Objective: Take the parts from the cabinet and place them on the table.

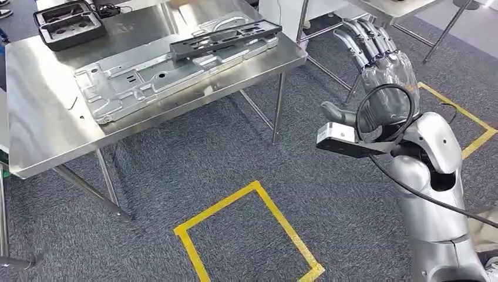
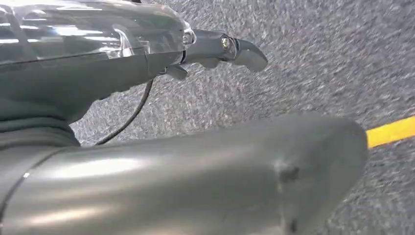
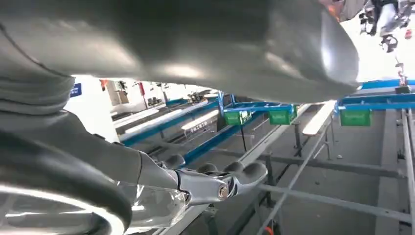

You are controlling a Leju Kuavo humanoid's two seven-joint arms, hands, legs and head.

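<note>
We find the parts already on the steel table: a large silver stamped panel lies flat across the tabletop, and a long black tray part rests on top of the panel toward the table's far corner. A second black moulded tray sits on the table at its far end, well apart from the panel.

The right hand is raised beside the table's near corner, out over the carpet, fingers extended and spread, holding nothing. It is well apart from every part; nothing lies between thumb and fingers. In the right wrist view the right hand shows bare fingers with shelving beyond. The left hand hangs over the grey carpet, a yellow floor line nearby; we see nothing held, though we cannot tell how wide its fingers stand.

We judge the step in hand to be the return to the cabinet for another part. To do it well, keep the raised arm clear of the table edge while turning, and leave the placed parts undisturbed.
</note>
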